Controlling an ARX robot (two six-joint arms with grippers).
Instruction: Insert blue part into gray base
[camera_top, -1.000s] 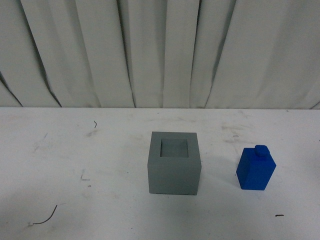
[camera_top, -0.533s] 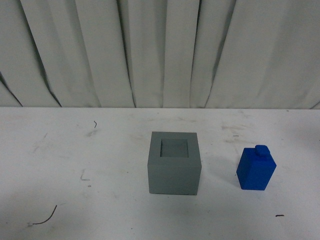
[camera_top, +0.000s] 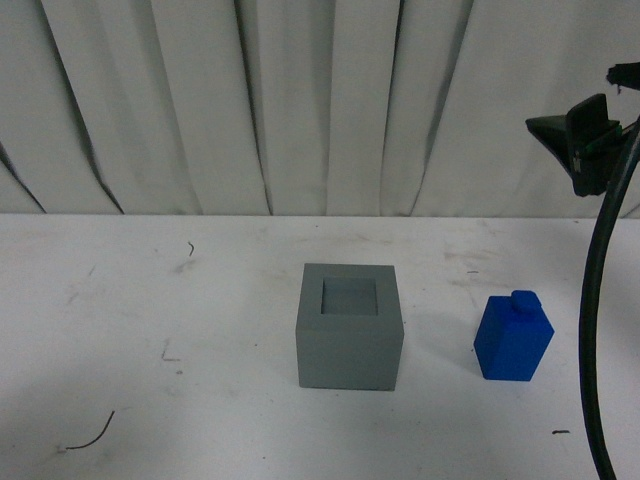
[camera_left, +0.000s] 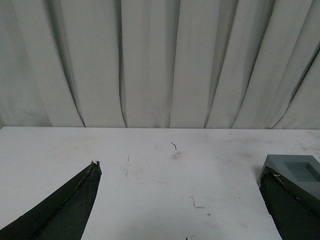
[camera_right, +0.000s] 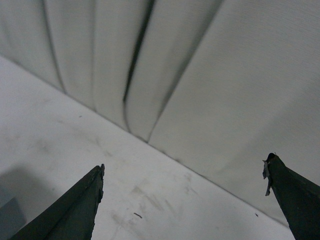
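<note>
Blue part (camera_top: 512, 338) stood upright on the white table (camera_top: 150, 300), knob up, to the right of the gray base (camera_top: 349, 326) and clearly apart from it. Base sat mid-table, square recess facing up. Right gripper (camera_right: 185, 165) was up high at the far right, jaws spread wide, nothing held. Left gripper (camera_left: 180, 170) was also wide open and empty, high over the table left of the base. Pleated white curtain (camera_top: 300, 100) hung behind.

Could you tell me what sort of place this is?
Probably a robot test bench: a scuffed white tabletop, a pleated white curtain backdrop, and just two props, a matte gray cube with a square recess and a bright blue block with a knob.
</note>
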